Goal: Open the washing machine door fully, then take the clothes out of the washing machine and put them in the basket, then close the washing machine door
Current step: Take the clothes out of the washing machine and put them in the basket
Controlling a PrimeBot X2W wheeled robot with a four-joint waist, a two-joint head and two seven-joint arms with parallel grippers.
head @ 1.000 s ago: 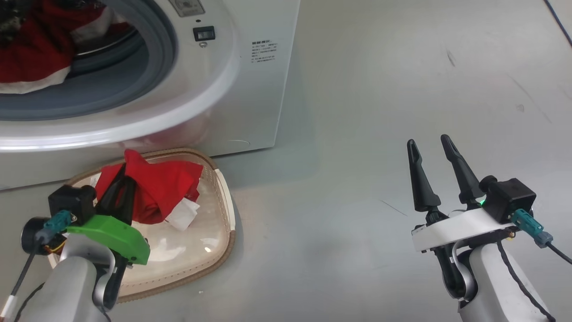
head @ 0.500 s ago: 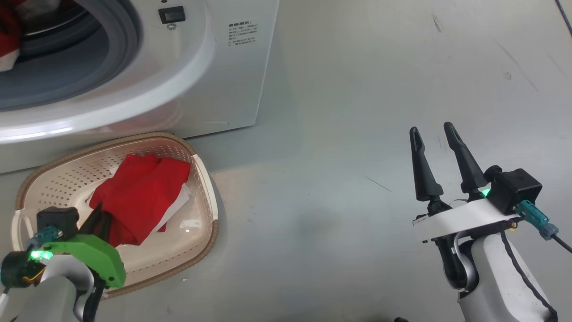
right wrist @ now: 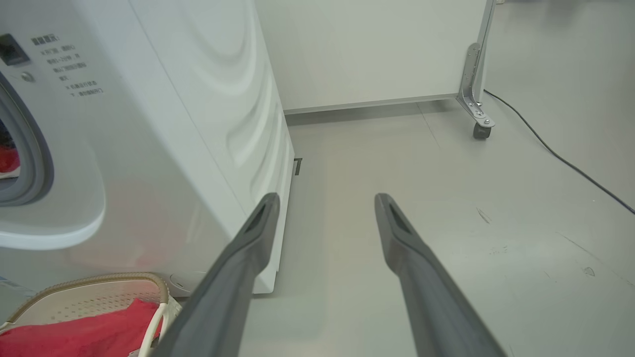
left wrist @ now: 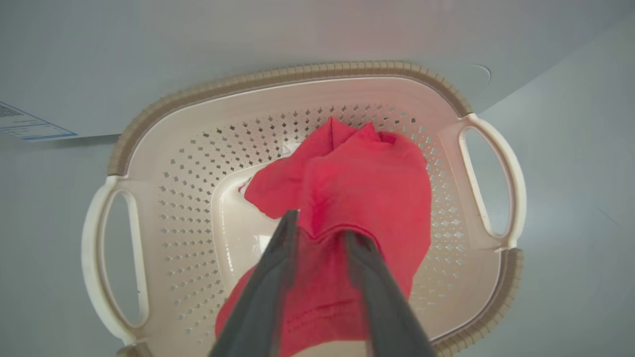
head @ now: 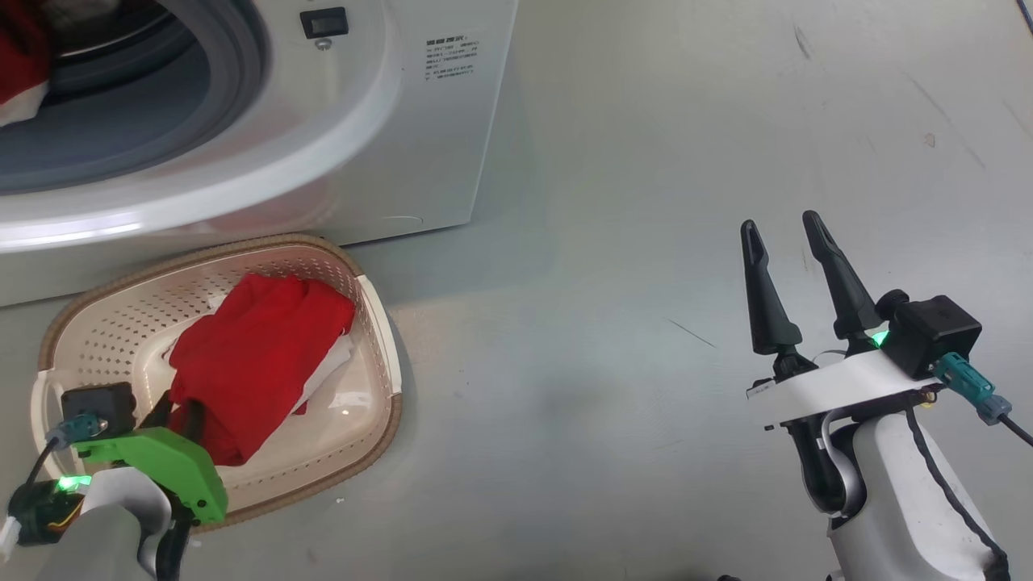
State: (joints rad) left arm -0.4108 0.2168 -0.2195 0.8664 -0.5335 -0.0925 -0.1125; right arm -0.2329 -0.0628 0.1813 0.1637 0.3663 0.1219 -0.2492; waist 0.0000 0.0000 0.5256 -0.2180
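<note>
Fingers (left wrist: 268, 287) of left gripper (left wrist: 322, 228) slightly parted, red garment (left wrist: 357, 183) bunched between them — cannot tell if pinched or loose. Garment lies in cream basket (left wrist: 278, 74), just before washing machine (head: 452, 145). More red cloth (head: 16, 56) inside the machine. Right gripper (head: 779, 222) spread wide, empty — above grey floor (head: 605, 363).

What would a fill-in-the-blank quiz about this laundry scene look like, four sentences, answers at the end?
The clothes lying in the basket are ____ in colour.
The basket has ____ side handles.
The right gripper is open and holds ____.
The washing machine behind the basket has a ____ body.
Missing words: red; two; nothing; white.
</note>
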